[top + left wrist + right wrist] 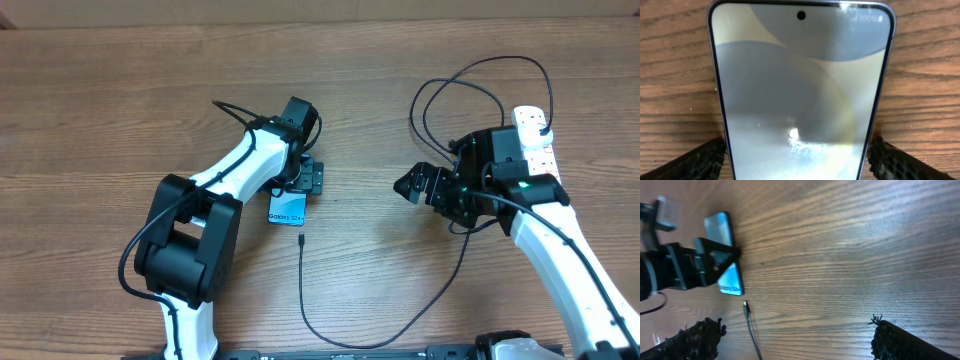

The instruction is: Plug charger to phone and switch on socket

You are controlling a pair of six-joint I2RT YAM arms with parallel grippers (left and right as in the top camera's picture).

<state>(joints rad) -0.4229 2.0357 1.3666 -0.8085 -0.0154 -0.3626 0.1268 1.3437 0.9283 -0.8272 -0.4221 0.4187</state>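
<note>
Two arms, plug-in step not yet done: left gripper [302,183] straddles the phone [287,210] left of centre, pads [700,162] at its edges, squeeze unclear. Right gripper [425,187] gapes empty; next it'd need to grab the charger [301,241] tip lying just near of the phone.

This looks like a robotics lab bench. A left white-and-black jointed robot arm [235,165] and a matching right arm [560,250] rise from the near edge of a bare brown wood-grain tabletop [100,100], with black wiring looped along them. A white oblong power strip [537,135] lies on the table, and a plain beige strip [300,8] borders the far edge.
</note>
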